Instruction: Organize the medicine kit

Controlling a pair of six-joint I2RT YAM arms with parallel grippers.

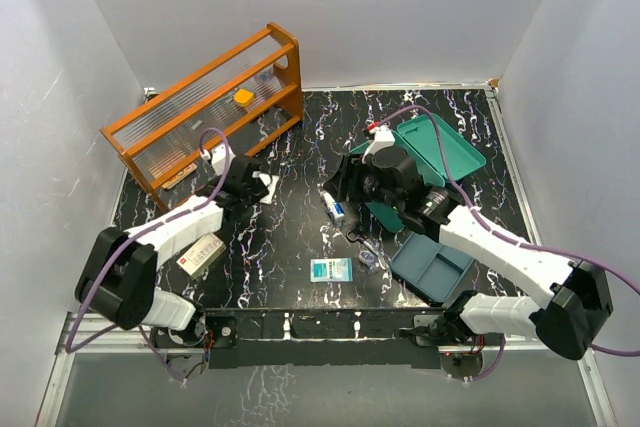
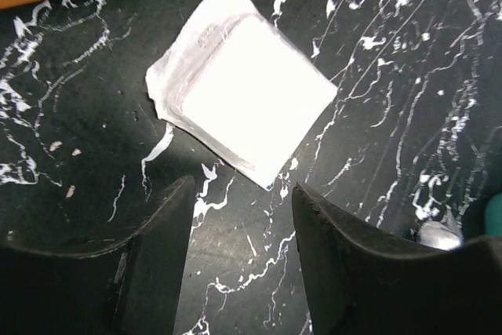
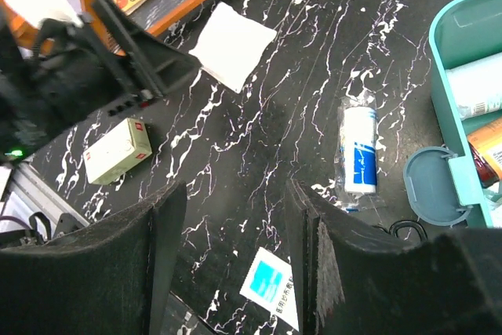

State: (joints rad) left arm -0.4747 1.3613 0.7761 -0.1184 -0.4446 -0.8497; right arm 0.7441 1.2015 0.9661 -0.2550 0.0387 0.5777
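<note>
Both jaws stand apart, holding nothing: the left gripper (image 2: pixel 239 217) low over the table (image 2: pixel 78 154), just short of a white packet (image 2: pixel 243 103), and the right gripper (image 3: pixel 235 225) higher up. The kit (image 1: pixel 450 147) lies open at right rear. Only the right wrist view shows items (image 3: pixel 474 92) inside; from above the arm hides them.

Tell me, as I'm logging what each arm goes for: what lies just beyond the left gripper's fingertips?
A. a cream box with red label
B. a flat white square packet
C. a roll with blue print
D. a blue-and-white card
B: the left wrist view shows the white square packet flat on the black table just ahead of the left gripper, whose jaws stand apart and empty.
</note>
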